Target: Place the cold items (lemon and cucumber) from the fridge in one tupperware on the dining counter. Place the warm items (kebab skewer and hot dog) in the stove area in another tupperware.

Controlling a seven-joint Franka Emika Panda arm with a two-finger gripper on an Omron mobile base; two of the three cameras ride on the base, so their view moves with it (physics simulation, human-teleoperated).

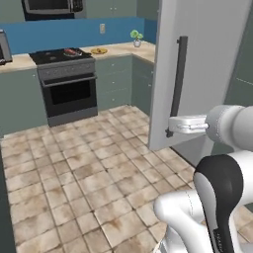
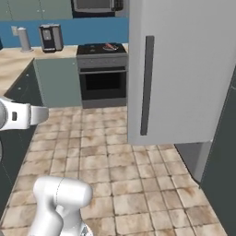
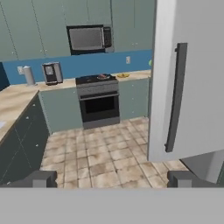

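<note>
Plainly the fridge door [image 3: 192, 78] stood swung open at the right of the hand view, its dark handle [image 3: 175, 98] facing the camera, and the step in hand looked to be getting past that door to the cold items. The hand [image 3: 111, 179] was released, fingers wide apart and holding nothing. The lemon and cucumber could not be seen; the fridge interior was hidden behind the door. To do it well, the robot would likely need to come round the door's free edge with the hand kept clear of the handle, then reach in level.

Across the tiled floor [image 1: 74, 168], the stove [image 3: 98, 94] sat in the upper middle, with something reddish on top, too small to name. The surface [image 3: 17, 98] ran along the left.
</note>
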